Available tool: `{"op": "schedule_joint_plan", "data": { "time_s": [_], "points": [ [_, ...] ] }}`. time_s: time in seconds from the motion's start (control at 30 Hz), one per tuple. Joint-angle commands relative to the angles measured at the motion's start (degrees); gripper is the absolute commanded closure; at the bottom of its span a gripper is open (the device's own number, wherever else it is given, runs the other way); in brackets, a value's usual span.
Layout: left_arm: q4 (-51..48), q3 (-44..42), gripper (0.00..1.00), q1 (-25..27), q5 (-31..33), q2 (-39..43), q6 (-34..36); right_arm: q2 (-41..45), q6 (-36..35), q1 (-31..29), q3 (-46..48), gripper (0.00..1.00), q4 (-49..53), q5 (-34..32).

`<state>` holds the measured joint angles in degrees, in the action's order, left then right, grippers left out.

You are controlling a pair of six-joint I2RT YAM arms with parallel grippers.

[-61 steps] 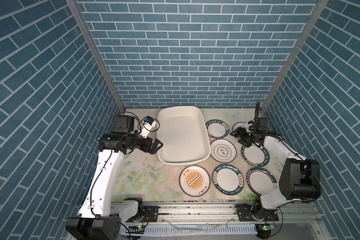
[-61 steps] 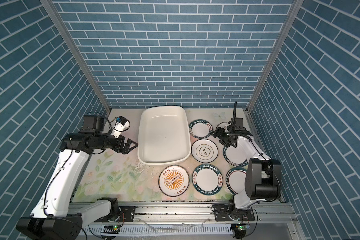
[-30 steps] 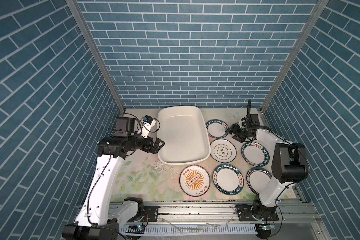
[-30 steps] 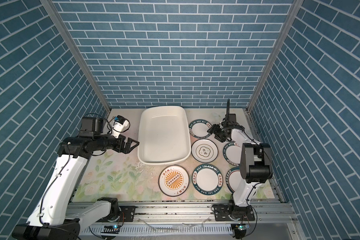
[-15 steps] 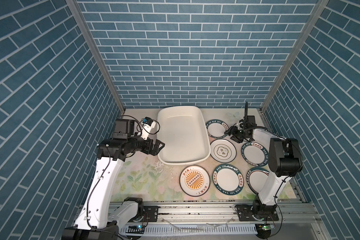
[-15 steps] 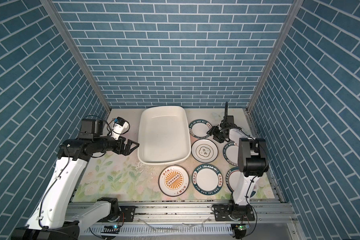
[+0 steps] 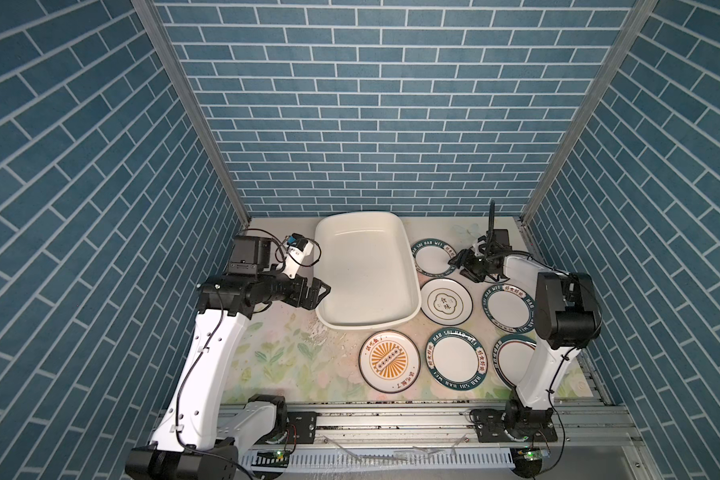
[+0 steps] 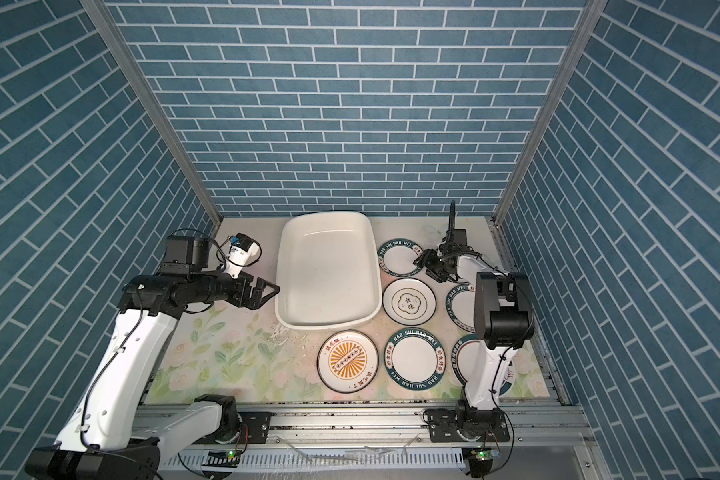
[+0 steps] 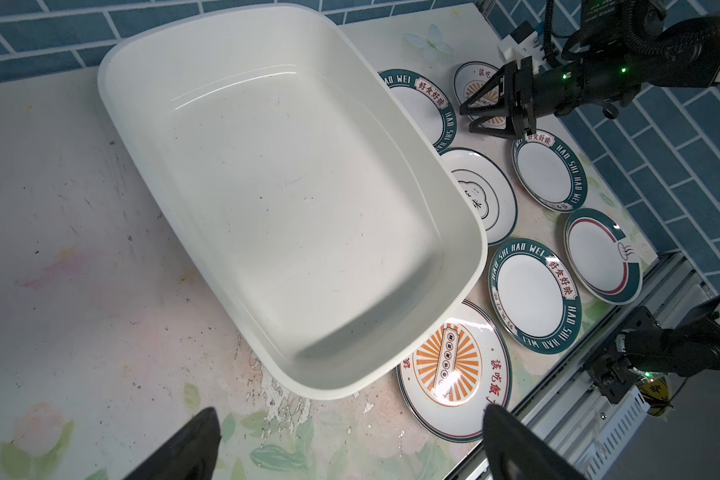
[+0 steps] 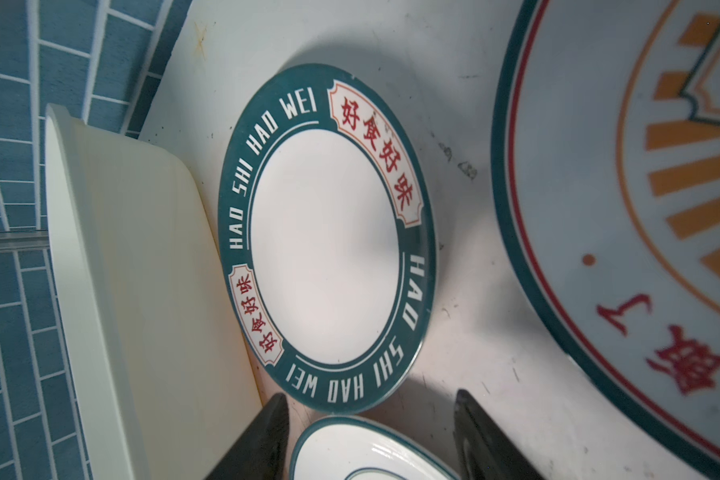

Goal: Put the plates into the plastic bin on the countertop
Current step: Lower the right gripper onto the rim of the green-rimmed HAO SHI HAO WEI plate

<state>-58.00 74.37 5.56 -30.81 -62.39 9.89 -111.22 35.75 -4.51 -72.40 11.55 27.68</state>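
Along the right side of the countertop [image 7: 275, 353], seven plates [image 7: 454, 359] lie flat in a tight cluster, rims nearly touching. The bin [image 7: 364, 215] hems them in on one side and the tiled wall [image 7: 641, 291] on the other. Left of the bin the flowered surface runs open to the far wall, crossed only by the left arm [image 7: 208, 353]. The metal rail [image 7: 391, 419] bounds the front edge.

The left gripper [image 7: 320, 296] hangs just beside the bin's left long wall, near the front corner, its jaws spread wide and holding nothing. The right gripper [image 7: 460, 269] sits low among the back lettered plate [image 7: 433, 257], the cloud plate [image 7: 447, 300] and the right lettered plate [image 7: 510, 307]. Its jaws stand apart and pinch nothing.

In both top views that gripper covers most of a small sunburst plate [image 9: 470, 81] at the back; the left wrist view shows it plainly. The same view shows the whole red-lined plate [image 9: 595, 253], which the right arm [image 7: 545, 365] half hides from above. The right wrist view shows the back lettered plate just beside the bin's wall, and the cloud plate's rim between the two fingers; whether they touch it I cannot tell.

The bin's floor shows bare but for a few dark specks. Every plate lies outside it, the large sunburst plate [image 7: 389, 360] just past its front rim.
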Motion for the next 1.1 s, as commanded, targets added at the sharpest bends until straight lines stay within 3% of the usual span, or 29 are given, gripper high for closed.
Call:
{"op": "schedule_joint_plan", "data": {
  "time_s": [0.0,0.77,1.07],
  "points": [
    [-0.94,1.65,0.00,0.41,-0.83,0.44,0.76,-1.54,-0.78,-0.27,-1.49,0.37,0.48,-0.69],
    [0.03,-0.60,0.00,0.41,-1.44,2.05,0.50,-6.72,2.78,-0.31,-3.93,0.44,-4.64,0.36],
    [0.02,-0.55,0.00,0.39,-1.36,2.09,0.47,-7.96,4.81,-0.24,-4.63,0.54,-7.21,1.06]
  ]
}}
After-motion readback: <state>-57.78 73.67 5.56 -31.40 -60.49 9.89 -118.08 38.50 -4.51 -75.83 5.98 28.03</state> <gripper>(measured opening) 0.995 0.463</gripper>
